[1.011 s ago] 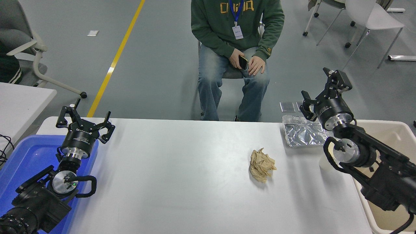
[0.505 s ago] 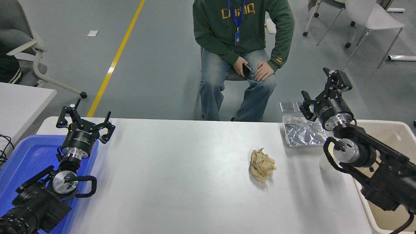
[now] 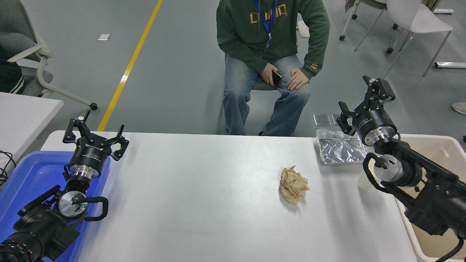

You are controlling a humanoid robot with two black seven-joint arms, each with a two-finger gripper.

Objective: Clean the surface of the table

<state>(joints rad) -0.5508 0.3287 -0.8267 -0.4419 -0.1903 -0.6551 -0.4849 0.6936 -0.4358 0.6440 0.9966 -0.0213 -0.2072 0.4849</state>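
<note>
Hovering with jaws wide: right gripper (image 3: 365, 102) at 2 o'clock, left gripper (image 3: 95, 137) at 9 o'clock. Lying on table (image 3: 204, 203): crumpled paper (image 3: 292, 184).

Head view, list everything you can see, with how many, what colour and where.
table surface: one, white, centre.
crumpled paper: one, tan, on table right of centre.
foil tray: one, silver, table's far right corner.
bin: one, blue, left of table.
tub: one, beige, right of table.
person: one, green hoodie, seated beyond the table's far side.
left gripper: black, open, lower left.
right gripper: black, open, above foil tray.
</note>
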